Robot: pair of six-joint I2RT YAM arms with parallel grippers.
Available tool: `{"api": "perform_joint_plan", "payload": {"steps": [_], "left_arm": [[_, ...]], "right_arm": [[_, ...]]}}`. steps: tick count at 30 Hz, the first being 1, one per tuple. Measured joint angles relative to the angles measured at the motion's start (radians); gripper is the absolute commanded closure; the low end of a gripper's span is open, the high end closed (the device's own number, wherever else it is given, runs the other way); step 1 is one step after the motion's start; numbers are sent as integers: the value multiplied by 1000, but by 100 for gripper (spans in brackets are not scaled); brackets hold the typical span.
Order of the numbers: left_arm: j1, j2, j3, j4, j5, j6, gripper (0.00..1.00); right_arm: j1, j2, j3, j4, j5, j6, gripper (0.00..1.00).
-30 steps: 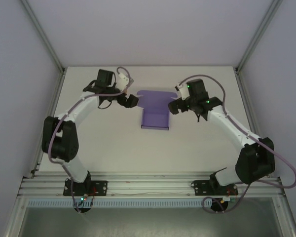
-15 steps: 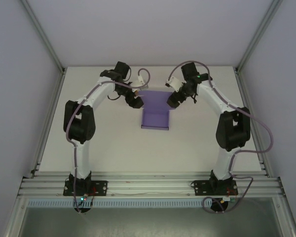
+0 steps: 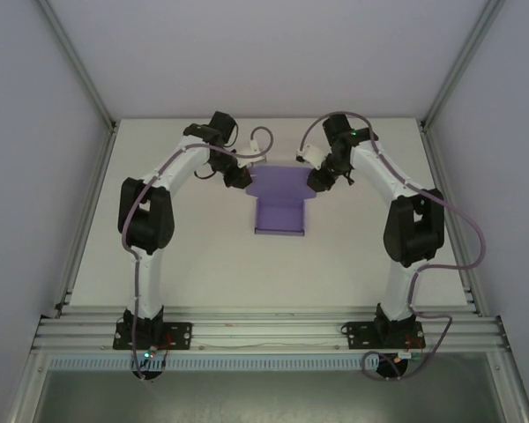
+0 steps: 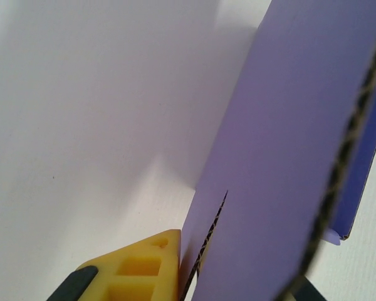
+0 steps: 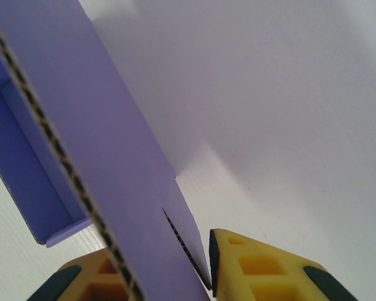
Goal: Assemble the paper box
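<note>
Two claws pinch the paper box (image 3: 280, 201) by its side flaps.
We see the white surface (image 3: 185, 264) carrying the purple box at its far middle, between both arms. Our left claw (image 3: 240, 179) clamps the left flap and our right claw (image 3: 317, 181) the right flap, the raised card edge caught between yellow fingers (image 5: 257, 269).

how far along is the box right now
Roughly midway. Done: the box already has raised walls at its near end. In hand: the left gripper and right gripper each pinch a side of its far part, and both wrist views show the card clamped. Left: that far part is open, so folding it in and closing the box remain.
</note>
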Motion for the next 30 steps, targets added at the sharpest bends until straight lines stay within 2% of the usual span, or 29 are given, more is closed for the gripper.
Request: {"api": "perform_joint_plan", "payload": {"steps": [3, 6, 8, 10, 13, 16, 19, 23, 26, 30], "left_arm": [[-6, 0, 2, 0, -6, -1, 92], [-10, 0, 5, -1, -13, -6, 100], [-11, 0, 5, 4, -19, -25, 100], [-11, 0, 5, 13, -33, -58, 100], [-13, -6, -1, 65, -65, -136, 100], [-27, -52, -69, 182, -146, -280, 100], [-53, -108, -143, 293, -253, -486, 100], [-80, -165, -225, 445, -350, -785, 100], [-105, -183, -274, 522, -412, -950, 100], [-124, -183, -305, 594, -462, -1140, 100]], "right_arm": [[-5, 5, 4, -2, -8, -3, 75], [-9, 12, 5, -3, -10, -5, 88], [-11, 17, 10, -7, -23, 0, 95], [-11, 20, 13, -5, -28, 28, 100], [-8, 19, 8, 43, -17, 120, 100], [11, -6, -48, 171, 36, 256, 98], [58, -55, -123, 303, 150, 468, 97], [121, -76, -134, 410, 305, 764, 100], [163, -75, -133, 451, 404, 951, 100], [207, -61, -124, 465, 522, 1123, 100]]}}
